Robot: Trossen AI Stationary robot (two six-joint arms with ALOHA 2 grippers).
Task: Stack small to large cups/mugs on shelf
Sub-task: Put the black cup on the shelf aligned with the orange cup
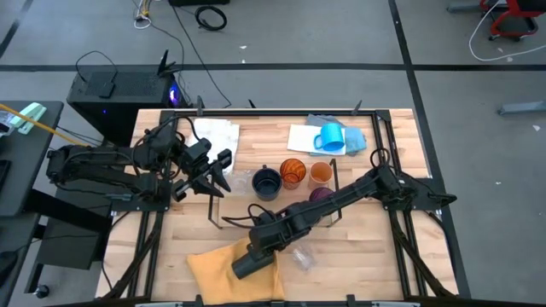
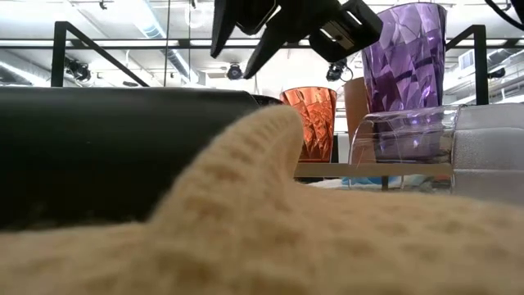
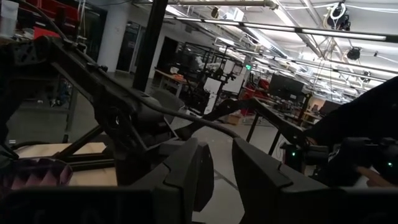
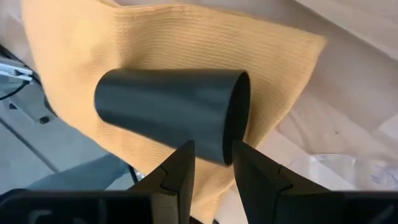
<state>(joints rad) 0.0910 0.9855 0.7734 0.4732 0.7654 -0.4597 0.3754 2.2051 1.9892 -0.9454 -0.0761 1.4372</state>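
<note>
a black cup (image 4: 171, 112) is seen lying on its side on a yellow cloth (image 1: 213, 266) at the near edge of the worktop (image 1: 375, 256). the right gripper (image 4: 211, 163) is placed at the cup's open rim, one finger just outside the wall and the other by the mouth; the fingers are parted a little, and whether the rim is actually pinched cannot be told. in the high view the right arm is stretched from the right side across the worktop to this cup.

the shelf (image 1: 333, 192), a low board in a black wire frame, lies at the middle of the worktop. a dark navy mug (image 1: 267, 182), two orange cups (image 1: 293, 170) and a purple cup (image 1: 321, 194) are gathered there. a bright blue mug (image 1: 331, 137) rests on a white cloth farther back, over a blue cloth. a clear glass (image 1: 300, 256) lies on its side just beside the yellow cloth.

the left gripper (image 1: 215, 175) is held above the worktop left of the navy mug, its fingers slightly apart and nothing between them.
</note>
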